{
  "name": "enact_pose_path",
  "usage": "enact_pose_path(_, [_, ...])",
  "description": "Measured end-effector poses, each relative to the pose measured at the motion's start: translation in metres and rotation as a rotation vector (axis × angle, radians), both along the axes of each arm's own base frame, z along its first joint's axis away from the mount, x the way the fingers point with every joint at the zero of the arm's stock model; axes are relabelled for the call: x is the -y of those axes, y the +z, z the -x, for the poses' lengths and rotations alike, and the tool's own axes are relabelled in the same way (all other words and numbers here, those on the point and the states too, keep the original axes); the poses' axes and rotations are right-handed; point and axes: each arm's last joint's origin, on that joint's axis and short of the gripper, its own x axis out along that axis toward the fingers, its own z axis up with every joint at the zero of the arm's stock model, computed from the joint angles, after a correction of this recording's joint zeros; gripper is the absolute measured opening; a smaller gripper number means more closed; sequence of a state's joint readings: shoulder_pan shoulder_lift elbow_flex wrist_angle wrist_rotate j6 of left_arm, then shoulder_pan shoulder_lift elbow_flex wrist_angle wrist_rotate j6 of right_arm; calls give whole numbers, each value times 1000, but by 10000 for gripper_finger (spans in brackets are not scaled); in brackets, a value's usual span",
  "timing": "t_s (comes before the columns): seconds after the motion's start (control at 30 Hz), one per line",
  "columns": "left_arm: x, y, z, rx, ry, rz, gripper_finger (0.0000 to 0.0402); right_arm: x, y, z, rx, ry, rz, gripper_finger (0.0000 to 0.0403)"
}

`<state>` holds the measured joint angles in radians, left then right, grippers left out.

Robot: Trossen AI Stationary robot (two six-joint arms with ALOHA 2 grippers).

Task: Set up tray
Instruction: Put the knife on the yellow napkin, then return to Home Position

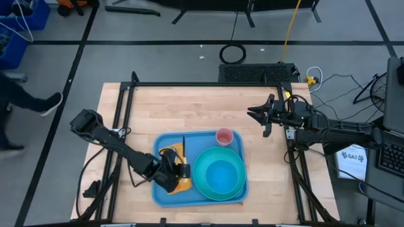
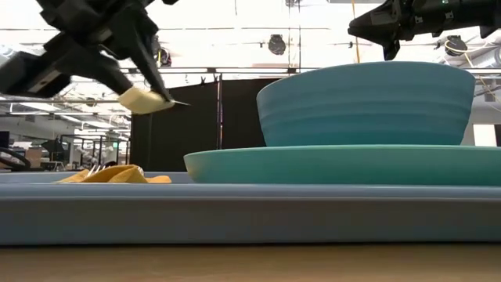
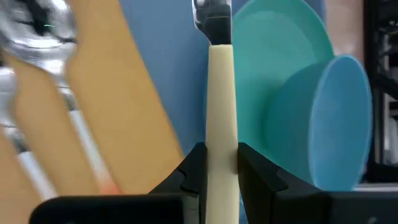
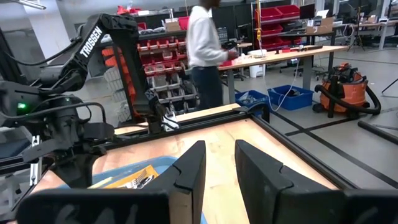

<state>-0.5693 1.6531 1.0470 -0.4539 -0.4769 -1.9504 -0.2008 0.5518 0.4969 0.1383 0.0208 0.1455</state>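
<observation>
High view: we see the large flat light-blue rectangular plastic tray (image 1: 165, 192) at the near middle of the wooden table (image 1: 189, 107). On its right part sits a round teal plate (image 1: 201, 183) with a round blue bowl (image 1: 221, 176) on it, and a small pink cup (image 1: 224, 136) stands in the far right corner. A yellow cloth napkin (image 1: 177, 153) lies on the tray's left part. The left gripper (image 1: 178, 170) is over the napkin; the right gripper (image 1: 261, 112) hangs over the table's far right, well apart from the tray.

Low view: we see the tray's rim (image 2: 235, 207) across the front, the plate and bowl stacked on the right, the napkin low on the left. The left gripper holds a cream-handled knife (image 2: 149, 100) raised above the tray.

Left wrist view: we see the left fingers (image 3: 193, 171) pinching the cream handle, its dark blade pointing away over the tray. A silver spoon and another silver utensil lie on the napkin.

Right wrist view: we see the right fingers (image 4: 189, 165) spread with nothing between them. A person in a white top (image 4: 202, 37) stands beyond the table.
</observation>
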Motion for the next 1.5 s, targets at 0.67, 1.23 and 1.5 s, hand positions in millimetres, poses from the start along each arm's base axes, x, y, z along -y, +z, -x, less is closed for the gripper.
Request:
enact_pose_path(0.67, [-4, -38, -16, -145, 55, 108, 62, 0, 1, 0, 13, 1, -17, 77])
enact_pose_path(1.23, [13, -53, -12, -146, 129, 155, 64, 0, 1, 0, 10, 1, -13, 77])
enact_pose_path(1.5, [13, -53, -13, -135, 109, 139, 182, 0, 1, 0, 10, 1, -14, 77])
